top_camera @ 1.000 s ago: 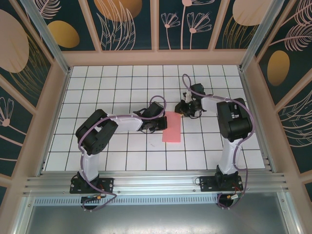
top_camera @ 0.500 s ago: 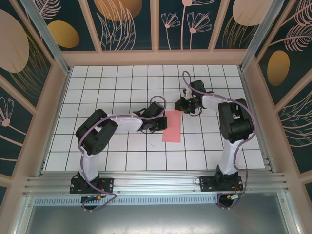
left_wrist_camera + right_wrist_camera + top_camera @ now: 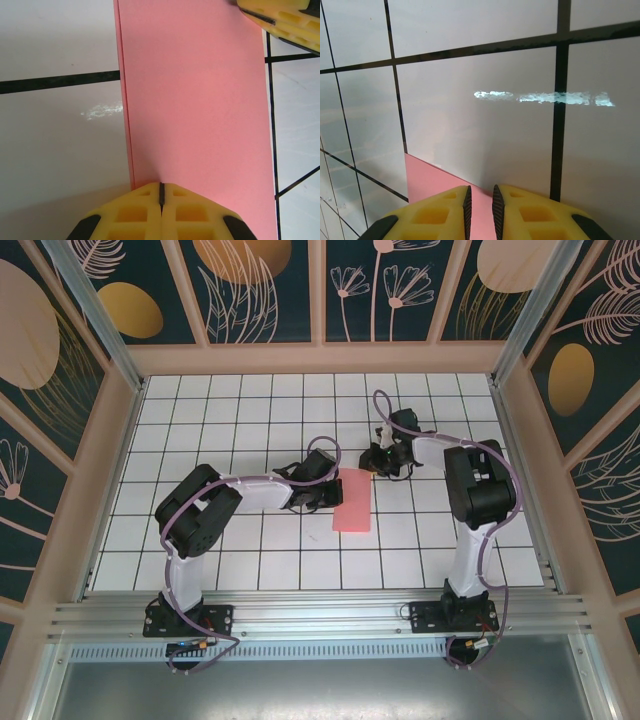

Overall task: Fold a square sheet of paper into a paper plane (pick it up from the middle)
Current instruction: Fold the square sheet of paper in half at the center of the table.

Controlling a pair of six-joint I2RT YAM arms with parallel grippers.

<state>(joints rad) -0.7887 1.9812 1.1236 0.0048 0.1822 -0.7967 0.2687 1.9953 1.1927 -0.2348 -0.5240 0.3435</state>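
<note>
The pink paper point(image 3: 352, 502) ran lengthwise away from me. My left end effector point(image 3: 161, 192), clenched, rested on its left edge. My right end effector point(image 3: 480, 195), slightly parted, sat at its far corner.

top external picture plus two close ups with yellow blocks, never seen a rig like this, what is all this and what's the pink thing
These are two robot arms bolted to the near edge of a white gridded table. The top picture looks down from above and behind: the left arm on the left, the right arm on the right. Between them lies a pink paper, a strip that looks folded in half. The close-ups come from cameras on the wrists; the yellow blocks are each arm's fingers. The left end effector is shut, its tips at the paper's edge. The right end effector has a narrow gap and sits over a paper corner. I can't tell whether the left one grips the paper; the right one doesn't.
</note>
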